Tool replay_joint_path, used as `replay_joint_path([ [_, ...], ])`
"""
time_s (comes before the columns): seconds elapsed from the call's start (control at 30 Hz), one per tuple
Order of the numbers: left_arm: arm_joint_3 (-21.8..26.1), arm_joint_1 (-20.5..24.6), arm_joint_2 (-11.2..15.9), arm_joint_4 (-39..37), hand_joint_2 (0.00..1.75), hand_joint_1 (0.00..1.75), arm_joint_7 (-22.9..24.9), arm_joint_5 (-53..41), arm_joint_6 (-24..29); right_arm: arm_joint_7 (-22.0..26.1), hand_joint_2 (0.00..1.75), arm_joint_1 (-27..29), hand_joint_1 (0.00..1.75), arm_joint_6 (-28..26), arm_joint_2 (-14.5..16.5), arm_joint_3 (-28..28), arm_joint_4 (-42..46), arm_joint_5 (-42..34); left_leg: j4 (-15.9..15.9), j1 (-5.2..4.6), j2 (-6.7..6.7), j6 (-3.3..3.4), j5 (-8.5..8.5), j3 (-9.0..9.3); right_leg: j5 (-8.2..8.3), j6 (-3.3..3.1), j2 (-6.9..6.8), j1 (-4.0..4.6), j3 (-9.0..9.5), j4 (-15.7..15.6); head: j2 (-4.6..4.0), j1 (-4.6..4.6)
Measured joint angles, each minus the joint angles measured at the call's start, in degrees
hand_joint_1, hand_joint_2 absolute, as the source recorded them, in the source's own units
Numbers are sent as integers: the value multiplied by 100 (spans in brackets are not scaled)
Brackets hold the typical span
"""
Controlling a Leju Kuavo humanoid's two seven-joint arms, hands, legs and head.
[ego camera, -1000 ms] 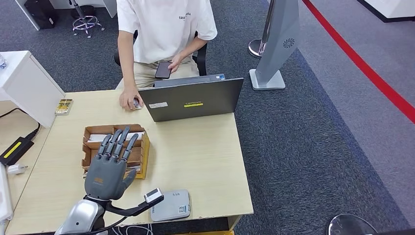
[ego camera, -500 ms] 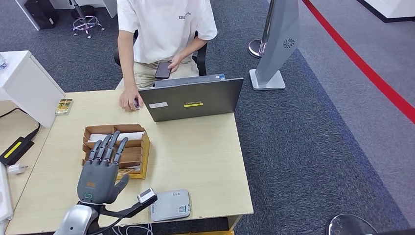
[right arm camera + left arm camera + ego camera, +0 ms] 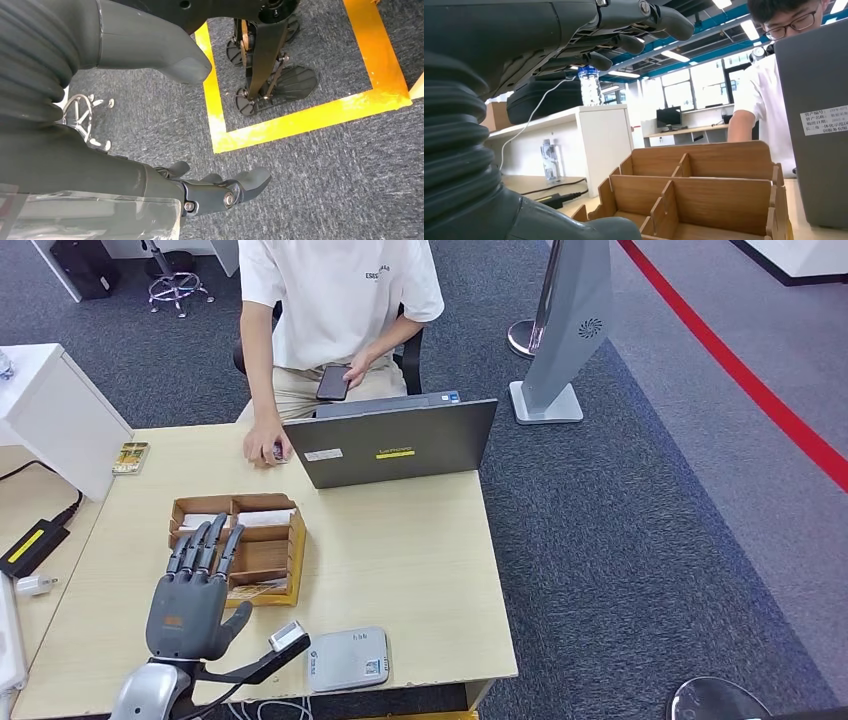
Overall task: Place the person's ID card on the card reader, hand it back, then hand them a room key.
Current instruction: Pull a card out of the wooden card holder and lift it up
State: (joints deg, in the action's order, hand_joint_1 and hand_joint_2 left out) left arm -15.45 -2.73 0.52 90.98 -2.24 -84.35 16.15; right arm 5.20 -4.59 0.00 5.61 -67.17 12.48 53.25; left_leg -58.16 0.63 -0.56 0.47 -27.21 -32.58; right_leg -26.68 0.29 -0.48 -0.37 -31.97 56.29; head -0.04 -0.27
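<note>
The open laptop (image 3: 400,443) carried a yellow Lenovo badge on its grey lid beside a white sticker whose print could not be read; in the left wrist view a white label of small characters sat on that lid. The person (image 3: 335,300) in a white T-shirt, with a small line of chest lettering too fine to read, sat behind the pale wooden table (image 3: 420,570), one hand holding a dark phone (image 3: 333,383), the other resting on a small card-like thing (image 3: 281,451) at the table's far edge; whether that was the ID card could not be told. The card reader (image 3: 348,660), a flat grey rounded slab with small unreadable marks, lay at the near edge with nothing on it. The left hand (image 3: 190,600), matte grey with darker ribbed fingers, hovered empty with fingers straight and slightly apart over the near-left part of the box (image 3: 240,550), a brown partitioned wooden organiser holding white cards. Compared with a second earlier, that hand had drawn back toward the robot and to its left. The right hand (image 3: 150,170) hung over speckled grey carpet crossed by yellow tape (image 3: 280,125), fingers loosely curled and holding nothing.
</note>
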Motion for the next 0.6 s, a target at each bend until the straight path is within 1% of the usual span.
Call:
replay_joint_path([
  [0.6,83,-100,-78,-51,175,0,-73,-8,-37,-13,175,0,0,-4,20,0,2,13,0,0,0,0,0,-1,0,0,0,0,0,0,0,0],
])
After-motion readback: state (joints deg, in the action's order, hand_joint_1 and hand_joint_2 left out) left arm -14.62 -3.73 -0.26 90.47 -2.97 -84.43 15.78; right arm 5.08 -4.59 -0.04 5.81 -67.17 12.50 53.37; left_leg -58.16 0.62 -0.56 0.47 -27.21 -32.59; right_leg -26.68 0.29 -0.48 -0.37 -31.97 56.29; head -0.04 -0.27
